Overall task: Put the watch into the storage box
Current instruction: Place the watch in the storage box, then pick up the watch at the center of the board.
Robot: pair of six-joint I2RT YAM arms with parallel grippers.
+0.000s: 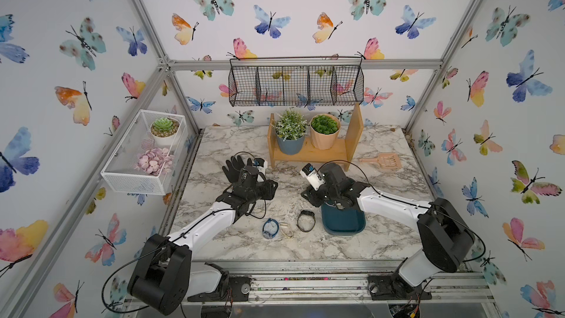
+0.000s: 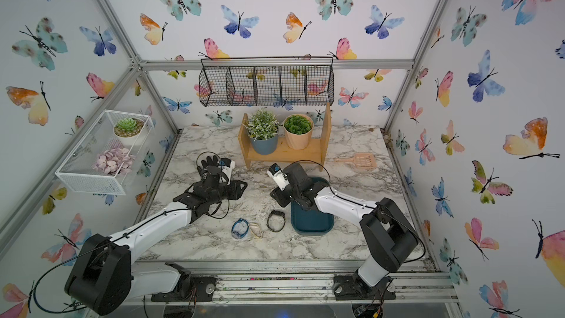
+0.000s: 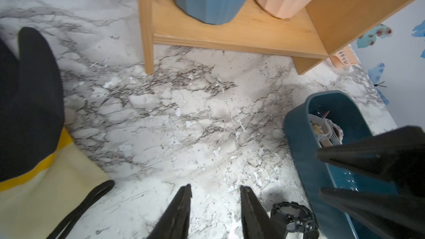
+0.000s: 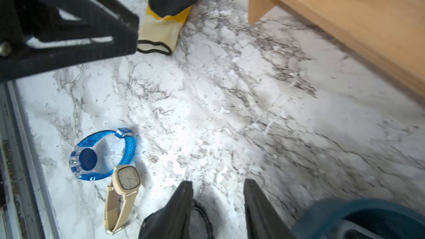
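Observation:
Three watches lie on the marble table near its front: a black watch [image 1: 305, 221] [image 3: 296, 225], a beige watch [image 1: 286, 230] [image 4: 124, 191] and a blue watch [image 1: 270, 228] [image 4: 101, 155]. The teal storage box [image 1: 342, 220] [image 3: 296, 134] stands just right of the black watch, with a pale watch [image 3: 324, 129] inside it. My right gripper [image 1: 303, 194] [image 4: 218, 181] hangs open and empty above the marble just left of the box. The black watch's strap [image 4: 205, 218] shows beside one finger. My left gripper [image 1: 274, 185] [image 3: 216, 187] hovers open and empty above bare marble, further left.
A black and yellow glove [image 1: 237, 166] lies under the left wrist. At the back a wooden shelf [image 1: 312, 152] holds two potted plants, with a pink scoop [image 1: 385, 160] to its right. A black wire basket [image 1: 295, 85] and a white mesh basket [image 1: 143, 154] hang on the walls.

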